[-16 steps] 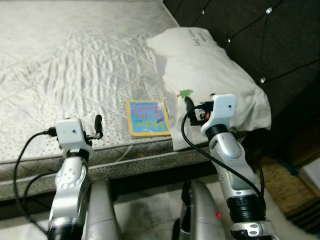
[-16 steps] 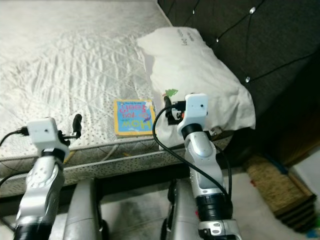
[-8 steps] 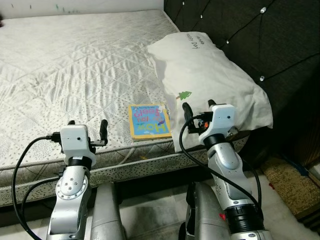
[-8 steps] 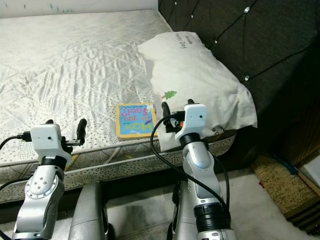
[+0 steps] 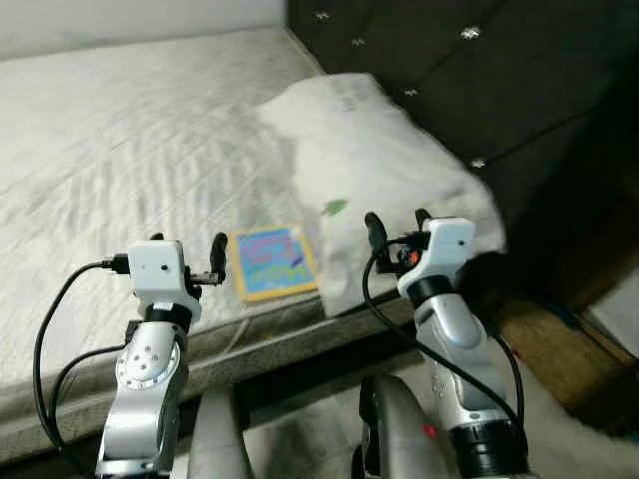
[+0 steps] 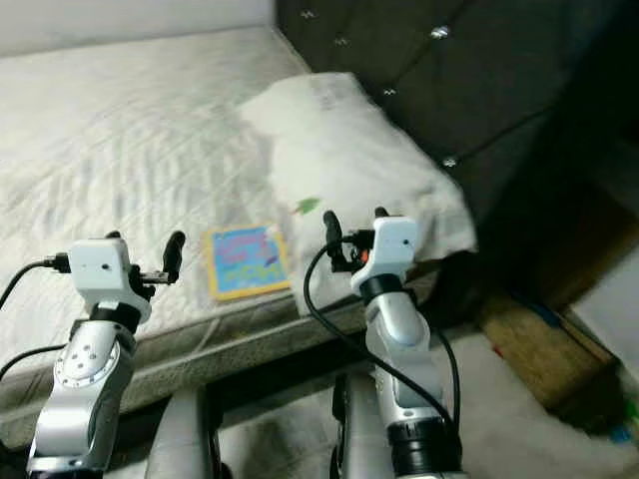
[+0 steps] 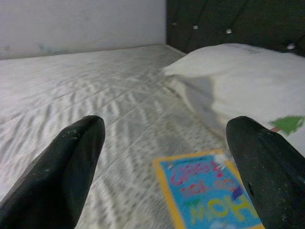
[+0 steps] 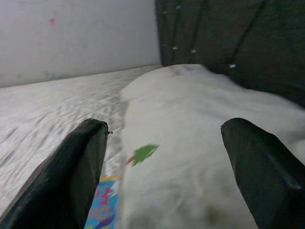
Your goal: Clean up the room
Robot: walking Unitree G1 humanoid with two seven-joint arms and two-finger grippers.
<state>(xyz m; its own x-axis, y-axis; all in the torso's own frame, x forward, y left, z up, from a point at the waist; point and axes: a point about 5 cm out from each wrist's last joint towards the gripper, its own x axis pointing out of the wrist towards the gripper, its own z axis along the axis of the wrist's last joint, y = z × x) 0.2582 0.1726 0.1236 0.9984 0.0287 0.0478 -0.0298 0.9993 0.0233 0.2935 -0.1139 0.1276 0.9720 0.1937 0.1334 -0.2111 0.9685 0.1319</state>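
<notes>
A small picture book [image 5: 271,261] with a yellow border and a bright blue cover lies flat on the bed [image 5: 120,160], close to the near edge of the quilted pale mattress. Just beside it, on the side toward the headboard, sits a white pillow [image 5: 379,170] with a little green tree printed on it; the pillow's near corner reaches the mattress edge and comes right up to the book, though I can't tell whether the two actually touch. The left gripper [image 5: 185,251] is held up in front of the mattress edge, a little to the left of the book, its two black fingers [image 7: 62,171] spread wide with nothing between them; along those fingers the book shows lying between and beyond the tips. The right gripper [image 5: 395,224] hangs at the near corner of the pillow, also spread wide and holding nothing, with the pillow's green tree and a corner of the book visible between its fingers [image 8: 78,167]. Behind the pillow rises a dark tufted headboard [image 5: 449,60] studded with shiny buttons, and a pale wall [image 7: 81,21] stands at the far side of the bed. The head views are somewhat blurred.
</notes>
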